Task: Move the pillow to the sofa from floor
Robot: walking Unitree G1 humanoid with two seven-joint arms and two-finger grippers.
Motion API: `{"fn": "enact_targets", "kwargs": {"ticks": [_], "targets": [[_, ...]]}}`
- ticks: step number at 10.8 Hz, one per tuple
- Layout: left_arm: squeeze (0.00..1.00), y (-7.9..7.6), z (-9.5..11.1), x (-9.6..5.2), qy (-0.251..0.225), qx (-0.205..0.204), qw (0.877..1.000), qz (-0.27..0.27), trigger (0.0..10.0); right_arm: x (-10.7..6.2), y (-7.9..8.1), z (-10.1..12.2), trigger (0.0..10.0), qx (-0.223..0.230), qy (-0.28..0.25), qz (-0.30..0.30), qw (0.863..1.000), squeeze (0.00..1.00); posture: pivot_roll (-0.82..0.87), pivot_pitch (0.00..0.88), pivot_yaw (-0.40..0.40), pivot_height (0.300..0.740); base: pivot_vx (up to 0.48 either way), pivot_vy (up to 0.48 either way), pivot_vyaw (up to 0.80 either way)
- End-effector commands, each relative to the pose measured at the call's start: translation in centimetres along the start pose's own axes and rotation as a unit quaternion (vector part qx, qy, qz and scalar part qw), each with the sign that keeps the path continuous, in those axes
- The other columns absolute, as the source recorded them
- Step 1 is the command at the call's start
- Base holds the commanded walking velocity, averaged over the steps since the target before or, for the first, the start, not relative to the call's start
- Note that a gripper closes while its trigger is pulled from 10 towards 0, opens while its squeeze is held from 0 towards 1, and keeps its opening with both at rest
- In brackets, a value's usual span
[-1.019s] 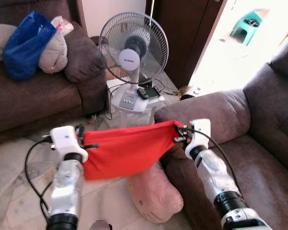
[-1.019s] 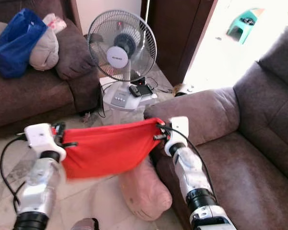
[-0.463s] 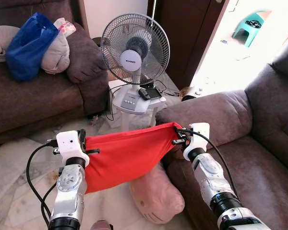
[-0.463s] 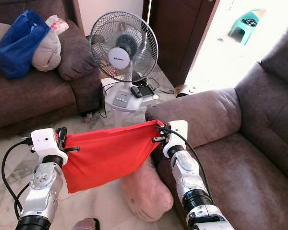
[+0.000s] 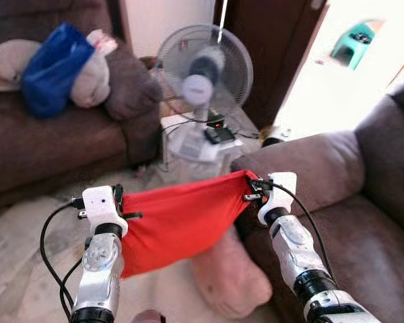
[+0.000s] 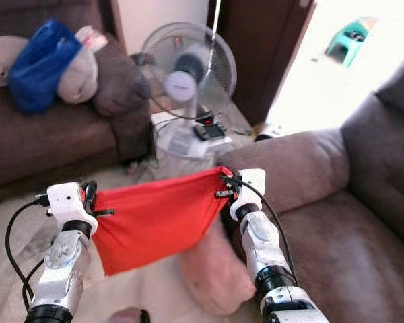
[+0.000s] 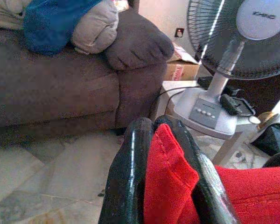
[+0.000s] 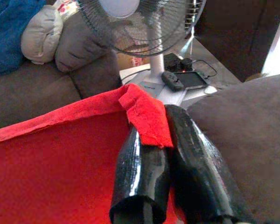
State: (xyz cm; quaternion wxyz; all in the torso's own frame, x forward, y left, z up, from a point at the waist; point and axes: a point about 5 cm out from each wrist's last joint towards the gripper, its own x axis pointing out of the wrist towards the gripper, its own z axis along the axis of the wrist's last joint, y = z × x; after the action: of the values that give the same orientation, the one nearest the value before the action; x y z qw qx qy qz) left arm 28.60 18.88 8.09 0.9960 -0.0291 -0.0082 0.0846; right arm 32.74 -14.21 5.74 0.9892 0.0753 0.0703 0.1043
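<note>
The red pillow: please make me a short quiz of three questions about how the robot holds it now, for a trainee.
1. True or false: the red pillow lies flat on the floor.
2. Which holds a corner of it: (a) the left gripper alone, (b) the right gripper alone, (c) both?
3. Fill in: below the red pillow, a ____ cushion leans against the near sofa.

Key
1. False: it hangs stretched between the two grippers, above the floor.
2. (c): each wrist view shows red fabric pinched between the black fingers.
3. Pink.
</note>
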Motion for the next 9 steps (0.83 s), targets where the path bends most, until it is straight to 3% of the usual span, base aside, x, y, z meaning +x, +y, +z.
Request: {"fn": "enact_targets", "kwargs": {"ticks": [1, 6, 8, 9], "targets": [[0.0, 0.77, 0.89, 0.19, -0.027, 0.006, 0.999, 0.02, 10.0, 0.18, -1.51, 1.65, 10.0, -0.001, -0.038, -0.032, 0.999, 0.0, 0.14, 0.039, -0.097, 0.74, 0.0, 0.311, 0.0], [0.0, 0.95, 1.05, 0.29, -0.031, 0.002, 0.999, 0.028, 10.0, 0.52, -1.38, 1.76, 10.0, -0.004, -0.033, -0.03, 0.999, 0.0, 0.14, 0.049, -0.104, 0.74, 0.0, 0.316, 0.0], [0.0, 0.9, 1.08, 0.27, -0.031, 0.001, 0.999, 0.028, 10.0, 0.64, -1.24, 1.82, 10.0, 0.0, -0.032, -0.027, 0.999, 0.0, 0.14, 0.051, -0.105, 0.74, 0.0, 0.322, -0.8], [0.0, 0.9, 1.09, 0.27, -0.032, 0.001, 0.999, 0.028, 10.0, 0.61, -1.33, 1.85, 10.0, -0.003, -0.034, -0.03, 0.999, 0.0, 0.14, 0.053, -0.106, 0.74, 0.0, 0.326, 0.0]]}}
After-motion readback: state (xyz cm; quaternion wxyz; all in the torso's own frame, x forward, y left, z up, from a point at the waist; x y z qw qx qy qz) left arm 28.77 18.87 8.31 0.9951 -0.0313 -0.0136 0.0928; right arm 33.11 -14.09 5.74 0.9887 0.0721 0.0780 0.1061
